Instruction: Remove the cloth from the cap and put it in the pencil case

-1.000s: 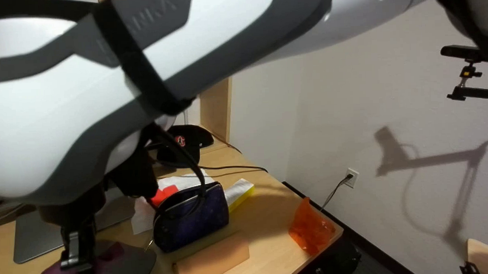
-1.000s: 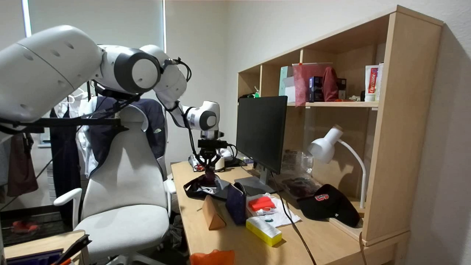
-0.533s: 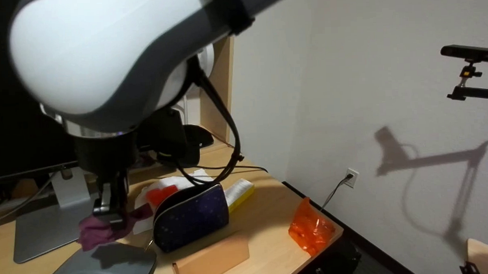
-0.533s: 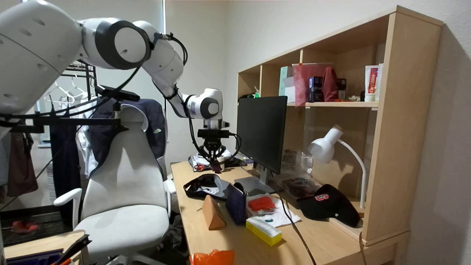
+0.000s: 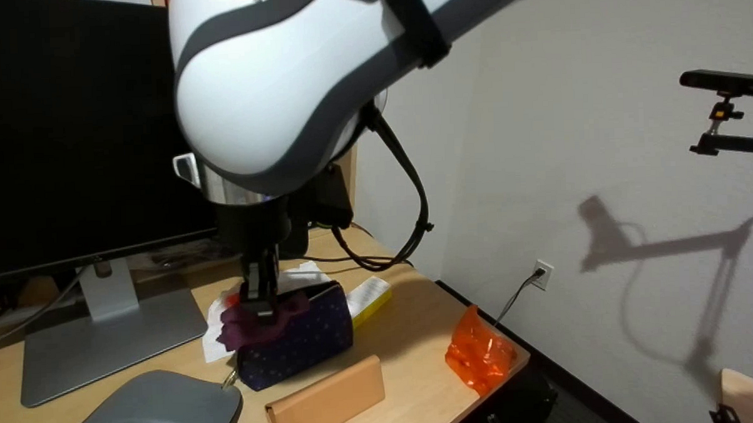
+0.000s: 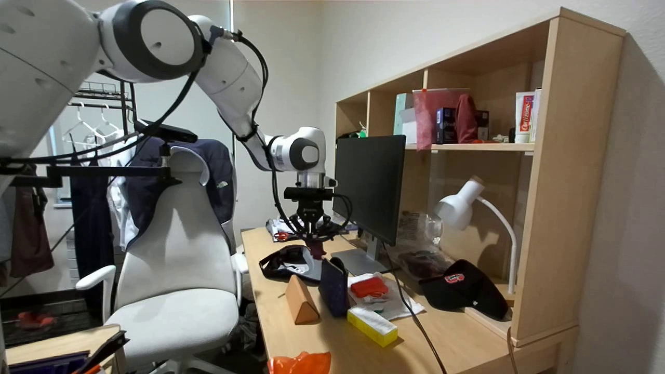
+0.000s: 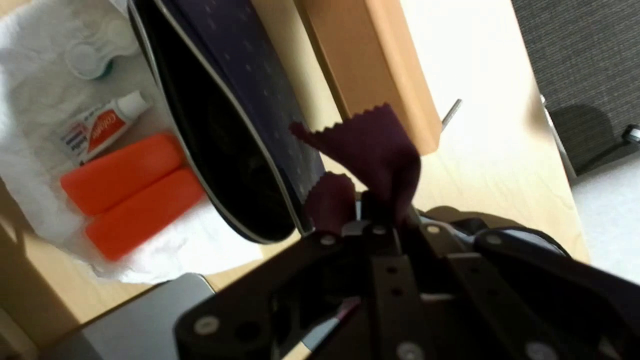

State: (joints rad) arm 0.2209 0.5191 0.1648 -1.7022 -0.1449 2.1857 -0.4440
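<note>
We have the maroon cloth (image 7: 380,145) up in the air, off the grey cap (image 5: 164,397).
Our gripper (image 5: 262,309) pinches it tightly beside the pencil case (image 5: 303,348), whose mouth gapes; we cannot tell whether they touch. Around it on the desk (image 5: 413,360) we see a tan wedge (image 5: 333,398) and a white sheet (image 7: 185,250).

- "Colgate" — white on red, across the toothpaste tube (image 7: 103,126) in the wrist view
- "Cortizone" — running vertically on a white carton (image 6: 524,117), in an exterior view
- Red emblem (image 6: 454,278) on black cap (image 6: 464,293), illegible
</note>
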